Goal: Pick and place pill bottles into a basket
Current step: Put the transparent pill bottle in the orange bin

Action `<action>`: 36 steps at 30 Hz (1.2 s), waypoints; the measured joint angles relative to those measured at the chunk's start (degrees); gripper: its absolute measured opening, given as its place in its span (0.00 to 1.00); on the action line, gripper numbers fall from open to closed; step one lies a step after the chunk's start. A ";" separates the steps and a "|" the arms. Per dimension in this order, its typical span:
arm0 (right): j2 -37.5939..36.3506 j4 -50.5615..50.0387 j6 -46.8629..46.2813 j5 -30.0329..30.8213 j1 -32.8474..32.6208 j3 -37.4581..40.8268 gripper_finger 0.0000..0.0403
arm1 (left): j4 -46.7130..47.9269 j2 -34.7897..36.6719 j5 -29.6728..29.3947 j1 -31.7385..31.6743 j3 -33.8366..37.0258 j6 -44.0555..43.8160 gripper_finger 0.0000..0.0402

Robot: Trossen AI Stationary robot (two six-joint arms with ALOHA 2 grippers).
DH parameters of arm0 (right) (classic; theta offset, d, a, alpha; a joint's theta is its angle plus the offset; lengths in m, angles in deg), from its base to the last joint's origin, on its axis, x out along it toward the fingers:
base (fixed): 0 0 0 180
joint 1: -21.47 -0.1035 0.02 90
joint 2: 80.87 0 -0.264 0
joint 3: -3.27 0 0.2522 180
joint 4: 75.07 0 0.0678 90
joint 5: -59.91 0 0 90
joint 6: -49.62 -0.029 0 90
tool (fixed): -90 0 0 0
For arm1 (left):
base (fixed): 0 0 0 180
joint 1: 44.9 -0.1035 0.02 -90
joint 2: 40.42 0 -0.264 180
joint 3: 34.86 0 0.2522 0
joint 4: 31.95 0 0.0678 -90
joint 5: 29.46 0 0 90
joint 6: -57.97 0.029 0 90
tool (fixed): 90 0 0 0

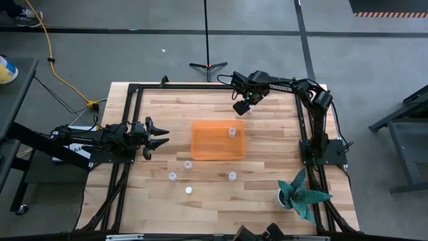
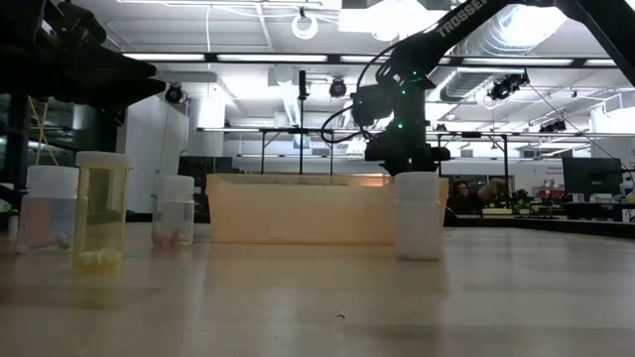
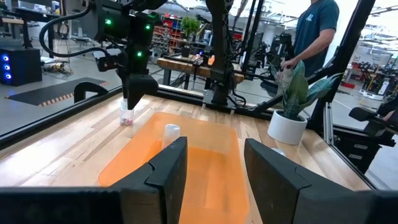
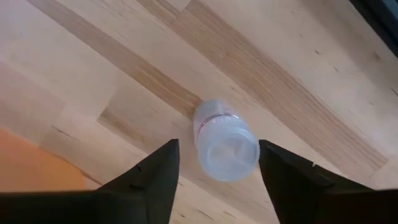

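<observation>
The orange basket (image 1: 217,140) lies mid-table with one pill bottle (image 1: 232,131) standing in it. Three bottles (image 1: 188,164) (image 1: 172,177) (image 1: 188,190) stand on the table on the basket's near side, and another (image 1: 232,176) stands to their right. My right gripper (image 1: 241,106) hangs open, pointing down, past the basket's far edge. Its fingers stand on either side of a translucent bottle (image 4: 225,146) that stands upright on the table, with a gap on each side. My left gripper (image 1: 160,139) is open and empty, left of the basket.
A teal plant in a white pot (image 1: 301,195) stands at the near right corner. A black frame (image 1: 134,90) runs around the table. A person (image 3: 317,31) stands beyond the table's right side. Bare wood lies between the basket and the far edge.
</observation>
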 joint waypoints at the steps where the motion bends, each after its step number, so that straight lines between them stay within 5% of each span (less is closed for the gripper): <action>1: 0.00 -0.20 0.00 -0.02 0.00 -0.01 0.49 | 0.02 0.00 -0.02 -0.02 0.00 -0.02 0.49; 12: 0.00 -2.18 0.70 -0.02 0.00 -0.17 0.30 | 0.01 0.00 -0.02 0.00 -0.01 0.00 0.49; 25: 0.03 -14.49 1.09 -0.84 -2.25 -12.21 0.31 | 0.00 -0.01 -0.02 -0.01 0.00 0.00 0.49; 36: 0.00 -17.19 -0.45 -1.83 -14.19 -25.95 0.31 | 0.00 -0.01 -0.02 -0.01 0.00 0.00 0.49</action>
